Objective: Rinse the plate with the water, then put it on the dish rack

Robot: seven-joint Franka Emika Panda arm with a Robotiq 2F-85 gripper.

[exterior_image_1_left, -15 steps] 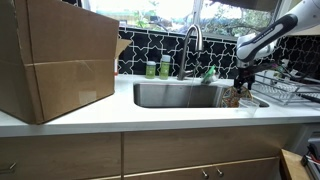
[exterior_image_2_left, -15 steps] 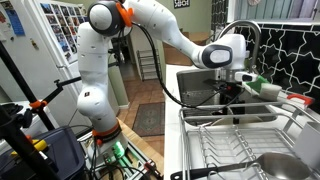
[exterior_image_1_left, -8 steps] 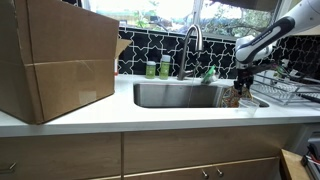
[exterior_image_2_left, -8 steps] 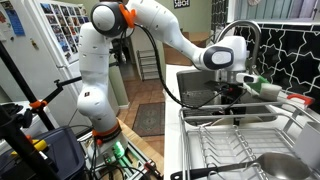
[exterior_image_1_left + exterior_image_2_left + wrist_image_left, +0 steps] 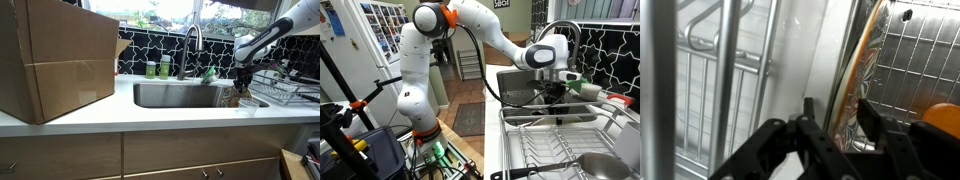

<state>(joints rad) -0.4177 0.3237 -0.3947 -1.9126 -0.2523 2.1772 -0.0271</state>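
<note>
Plate: the plate (image 5: 858, 70) stands on edge, near upright, patterned face toward a wire grid (image 5: 925, 55) on one side; pale wall and metal bars on the other.
Plate loc: at the sink's far end, just beside the dish rack (image 5: 283, 92). Can't tell whether it sits betw the tines or only next to them; it's mostly hidden in one exterior view.
Gripper: the gripper (image 5: 838, 110) comes down over the plate's rim, one finger each side. Jaws approx half-way, neither wide nor shut. A sliver of gap shows on one side, so it's not actually clamped yet.
Arm: reaches across the counter from the rack side, wrist pointing down, seen in both exterior views.
Faucet: the faucet (image 5: 190, 45) arches over the sink (image 5: 175, 95); no water visible, and the plate is not under it.
Other: cardboard box (image 5: 55, 60) on the counter well apart from the action; green bottles (image 5: 158, 68) behind the sink; orange obj (image 5: 942, 120) near the plate, unidentifiable.
Progress (judgement): reads as the grasp step, early on. Nothing shows a rinse done; wet or dry can't be seen.
Left to do (judgement): secure the rim, carry it under the tap, rinse, then slot it into the rack.
</note>
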